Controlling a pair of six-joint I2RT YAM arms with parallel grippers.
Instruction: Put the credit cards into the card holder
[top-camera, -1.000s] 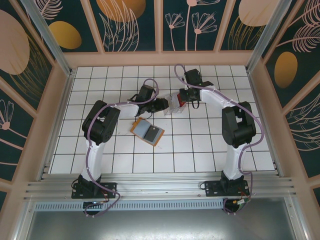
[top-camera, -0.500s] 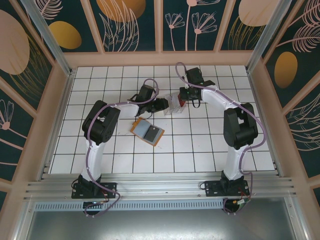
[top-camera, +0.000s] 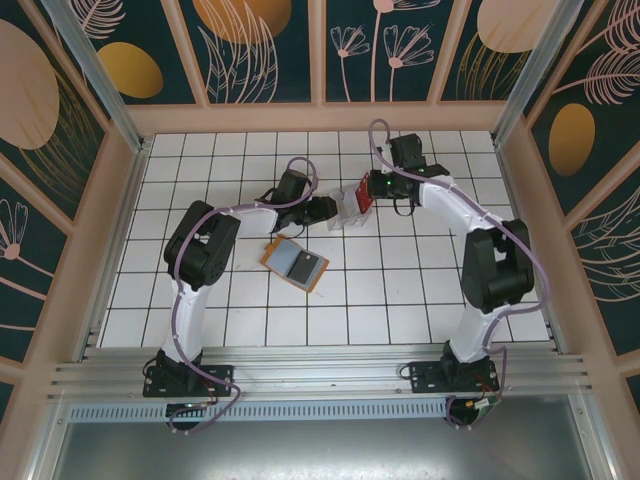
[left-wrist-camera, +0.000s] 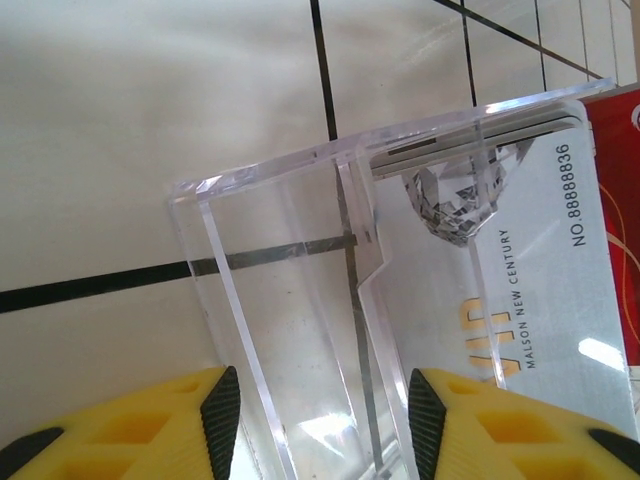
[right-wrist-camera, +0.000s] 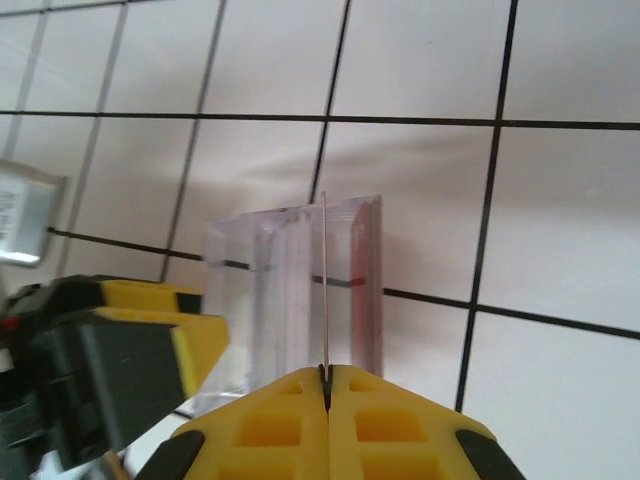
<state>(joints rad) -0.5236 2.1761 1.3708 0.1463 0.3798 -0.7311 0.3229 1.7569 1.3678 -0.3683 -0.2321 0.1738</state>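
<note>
Here, clear case (top-camera: 345, 208) beside red card (top-camera: 366, 192), orange wallet (top-camera: 295, 264) nearby.

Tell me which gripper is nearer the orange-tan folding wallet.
Left. The left gripper, clamping the clear plastic case, sits beyond the wallet; the right gripper, pinching a thin red card, is farther, past that case.

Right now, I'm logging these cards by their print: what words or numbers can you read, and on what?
"NO.88888836": on the pale grey card seen through the clear case.
"MALSON NEW CENTURY": small print, same card.
"VIP": gold letters, same card, partly hidden.
Nothing readable: red card, pale marks only.
Too blurred: print on the left arm's grey wrist camera in the right wrist view.
</note>
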